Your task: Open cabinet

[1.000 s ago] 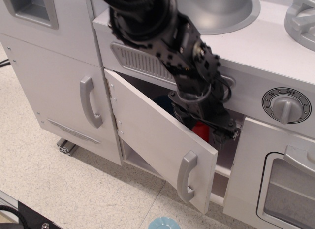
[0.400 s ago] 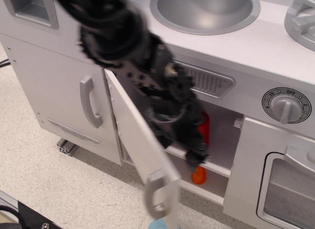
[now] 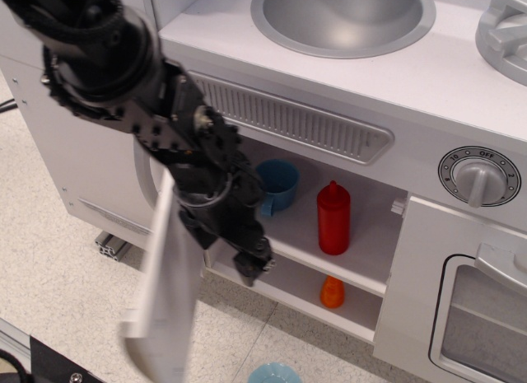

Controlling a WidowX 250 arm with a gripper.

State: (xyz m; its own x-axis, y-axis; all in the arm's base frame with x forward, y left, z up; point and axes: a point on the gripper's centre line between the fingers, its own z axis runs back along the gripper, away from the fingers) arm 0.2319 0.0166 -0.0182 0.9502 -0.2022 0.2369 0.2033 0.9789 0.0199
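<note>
Gripper (image 3: 249,270) hung at the end of the black arm (image 3: 156,103), low in front of the cabinet (image 3: 362,235) opening, beside the inner face of the door (image 3: 169,292). Its tip was small and dark, so I cannot tell whether the fingers were spread or closed, and nothing was visibly held in it.

The cabinet sat under the counter, below the long vent grille (image 3: 288,119), and it was open wide. Its door was swung far out to the left and looked blurred, seen nearly edge-on.

Inside, on the upper shelf (image 3: 329,263), stood a blue cup (image 3: 276,185) and a red bottle (image 3: 333,218). An orange object (image 3: 333,292) stood on the lower shelf.

The opening seemed almost complete. To finish it well, the arm should push the door only along its hinge arc, gently, and stop before the hinges were forced. It should also stay clear of the shelves, so that the bottle was not knocked over.

Around the cabinet were the sink (image 3: 342,16), the dial (image 3: 478,175) and the oven door (image 3: 461,309).
</note>
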